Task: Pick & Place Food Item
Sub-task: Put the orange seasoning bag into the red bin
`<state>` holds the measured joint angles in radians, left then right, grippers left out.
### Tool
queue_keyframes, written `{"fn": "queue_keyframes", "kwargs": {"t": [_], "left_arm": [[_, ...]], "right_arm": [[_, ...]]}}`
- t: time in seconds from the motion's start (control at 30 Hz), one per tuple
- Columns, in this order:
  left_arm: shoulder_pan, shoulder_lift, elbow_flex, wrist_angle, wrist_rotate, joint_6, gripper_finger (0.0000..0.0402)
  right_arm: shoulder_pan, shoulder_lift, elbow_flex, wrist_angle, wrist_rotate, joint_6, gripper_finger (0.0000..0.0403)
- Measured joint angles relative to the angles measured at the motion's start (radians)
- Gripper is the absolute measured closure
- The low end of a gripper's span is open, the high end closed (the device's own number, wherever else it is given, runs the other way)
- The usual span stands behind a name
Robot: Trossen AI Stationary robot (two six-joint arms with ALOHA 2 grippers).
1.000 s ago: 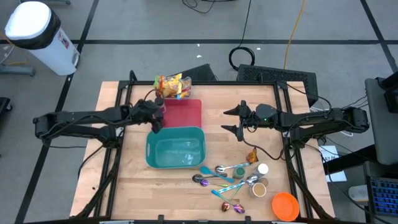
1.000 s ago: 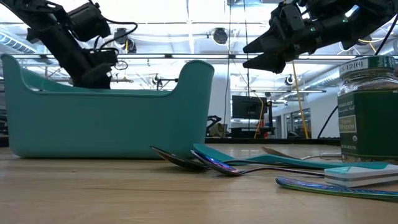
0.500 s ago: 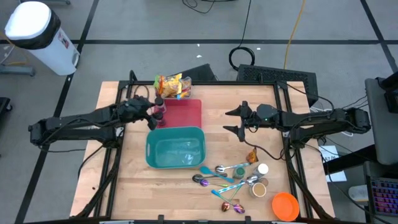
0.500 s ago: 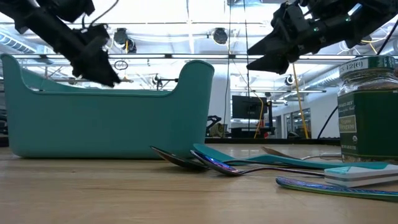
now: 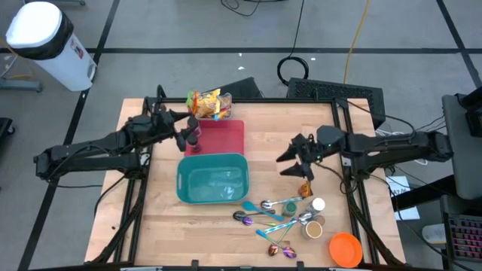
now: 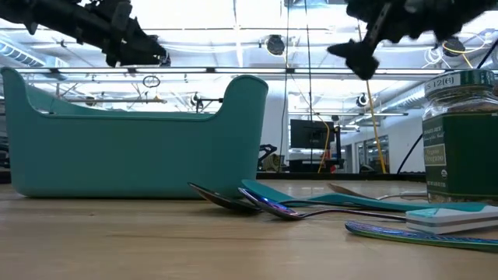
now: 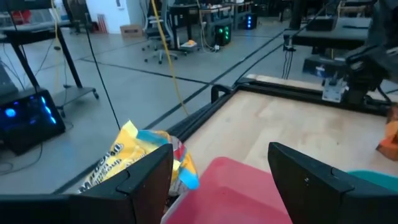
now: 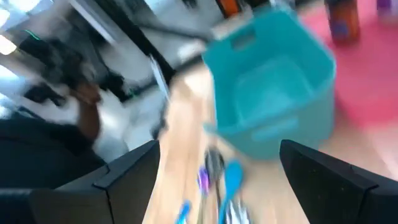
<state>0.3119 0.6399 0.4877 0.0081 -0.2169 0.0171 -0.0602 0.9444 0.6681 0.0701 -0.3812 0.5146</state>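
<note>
— Left gripper (image 5: 183,129) first: we see it in the upper left of the high view, fingers spread with nothing between them, over the left edge of the flat red rectangular mat (image 5: 223,135). What do we have for the food?

— We place the crinkled yellow snack bag (image 5: 208,104) at the table's far edge, above the mat in the frame, just beyond that gripper. The left wrist view shows the same bag (image 7: 134,158) past the two dark fingers.

— And the right gripper (image 5: 294,156)?

— Right of centre, also spread and empty, above bare wood beside the teal plastic bin (image 5: 212,180).

— Anything lower down?

— We count coloured spoons (image 5: 265,213) scattered in the lower middle, with a round orange lid (image 5: 346,248) at the lower right.
</note>
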Motion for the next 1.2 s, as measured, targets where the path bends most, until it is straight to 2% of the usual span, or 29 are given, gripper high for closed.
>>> {"fn": "queue_keyframes", "kwargs": {"t": [0.13, 0.23, 0.3, 0.37, 0.53, 0.8, 0.97, 1.2], "left_arm": [[0.002, 0.001, 0.0, 0.004, -0.001, 0.013, 0.013], [0.002, 0.002, 0.0, 0.001, -0.001, 0.008, 0.0131], [0.002, 0.001, 0.0, 0.001, -0.001, 0.007, 0.013], [0.002, 0.001, 0.0, 0.002, -0.001, 0.008, 0.013], [0.002, 0.002, 0.0, 0.002, -0.001, 0.008, 0.013], [0.002, 0.002, 0.0, -0.001, 0.0, -0.004, 0.0131], [0.002, 0.001, 0.0, -0.011, 0.0, -0.007, 0.0131], [0.002, 0.002, 0.0, -0.013, 0.0, -0.007, 0.0131]], "right_arm": [[0.131, 0.04, 0.213, -0.515, 0.238, 0.044, 0.0087], [0.226, 0.102, 0.353, -0.871, 0.381, 0.248, 0.0095], [0.28, 0.139, 0.407, -1.042, 0.406, 0.411, 0.0101], [0.329, 0.165, 0.423, -1.135, 0.406, 0.548, 0.0106], [0.397, 0.22, 0.41, -1.189, 0.405, 0.717, 0.0118], [0.419, 0.291, 0.372, -1.177, 0.341, 0.783, 0.0158], [0.418, 0.303, 0.363, -1.153, 0.305, 0.783, 0.0213], [0.418, 0.302, 0.363, -1.143, 0.302, 0.766, 0.0323]]}}
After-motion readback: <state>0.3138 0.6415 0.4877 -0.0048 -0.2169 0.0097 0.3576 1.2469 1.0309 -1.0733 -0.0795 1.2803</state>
